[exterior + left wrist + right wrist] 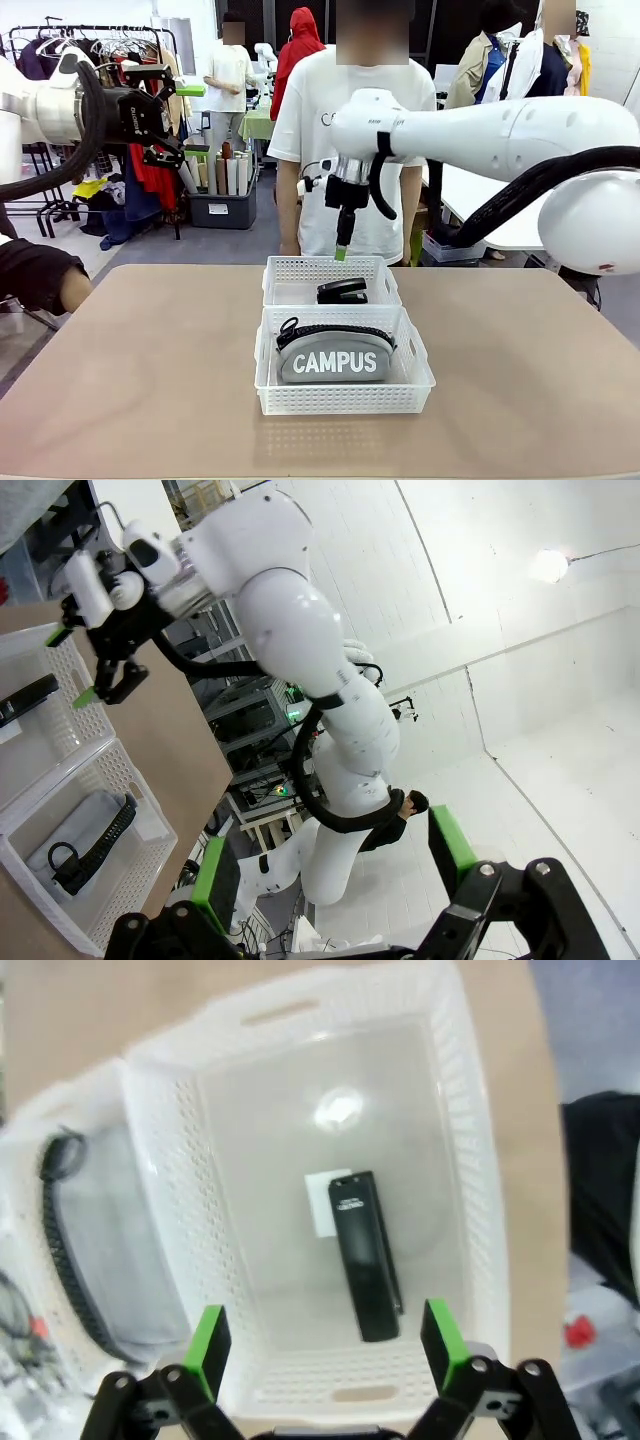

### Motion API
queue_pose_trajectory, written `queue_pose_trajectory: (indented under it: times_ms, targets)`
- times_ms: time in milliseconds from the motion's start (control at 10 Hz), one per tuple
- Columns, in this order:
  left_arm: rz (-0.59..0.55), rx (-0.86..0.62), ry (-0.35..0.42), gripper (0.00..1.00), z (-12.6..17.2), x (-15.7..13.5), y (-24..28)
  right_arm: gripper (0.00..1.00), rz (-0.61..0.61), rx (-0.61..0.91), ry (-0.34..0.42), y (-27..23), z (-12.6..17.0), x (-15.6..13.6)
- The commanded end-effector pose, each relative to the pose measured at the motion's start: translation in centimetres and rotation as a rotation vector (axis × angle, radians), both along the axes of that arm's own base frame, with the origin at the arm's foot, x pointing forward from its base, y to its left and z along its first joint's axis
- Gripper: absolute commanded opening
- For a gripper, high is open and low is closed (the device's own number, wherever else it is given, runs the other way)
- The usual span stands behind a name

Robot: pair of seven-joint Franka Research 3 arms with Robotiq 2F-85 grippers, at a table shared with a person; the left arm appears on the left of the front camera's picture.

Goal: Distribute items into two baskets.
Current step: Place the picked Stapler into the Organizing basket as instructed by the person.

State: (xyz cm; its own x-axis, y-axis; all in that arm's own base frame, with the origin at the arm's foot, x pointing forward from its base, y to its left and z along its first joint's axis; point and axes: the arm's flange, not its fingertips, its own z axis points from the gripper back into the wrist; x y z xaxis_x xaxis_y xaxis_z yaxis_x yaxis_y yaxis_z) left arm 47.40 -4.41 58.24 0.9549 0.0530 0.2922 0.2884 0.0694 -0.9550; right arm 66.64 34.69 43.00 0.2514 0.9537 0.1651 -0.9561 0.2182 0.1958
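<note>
Hovering over the far basket (290, 280), the right gripper (325, 1345) has its jaws spread wide and empty, with the stapler (365, 1255) lying flat on the floor directly below. Nearer the robot, touching that basket, the second basket (415, 385) holds the pouch (335, 355), standing on edge with its zipper up. The left gripper (335, 865) is raised well off to the side, jaws wide, nothing in them. By the look of it both items are sorted. The stapler looks rigid, smooth and dense: pinch it across its narrow sides at mid-length. The pouch looks soft and light: squeeze its fabric body beneath the zipper.
</note>
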Motion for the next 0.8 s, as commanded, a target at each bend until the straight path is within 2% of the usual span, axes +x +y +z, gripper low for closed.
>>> queue_pose_trajectory:
  times_ms: [0,200,300,400,500,700]
  targets:
    - [-0.001,-0.002,-0.001,1.00,0.1,-0.1,0.0,1.00,-0.176,0.161,0.138,-1.8,1.5,-2.2]
    - [-0.001,-0.002,-0.001,1.00,0.1,-0.1,0.0,1.00,-0.253,0.357,0.237,-4.9,3.2,-2.4]
    - [-0.001,-0.002,-0.001,1.00,0.1,-0.1,0.0,1.00,-0.281,0.395,0.302,-6.5,4.4,-3.1]
    - [-0.001,-0.002,-0.001,1.00,0.1,-0.1,0.0,1.00,-0.218,0.452,0.345,-7.5,5.3,-4.0]
    - [-0.001,-0.002,-0.001,1.00,0.1,-0.1,0.0,1.00,-0.236,0.505,0.383,-8.7,6.0,-5.0]
    - [-0.001,-0.002,-0.001,1.00,0.1,-0.1,0.0,1.00,-0.345,0.635,0.363,-11.1,6.8,-6.9]
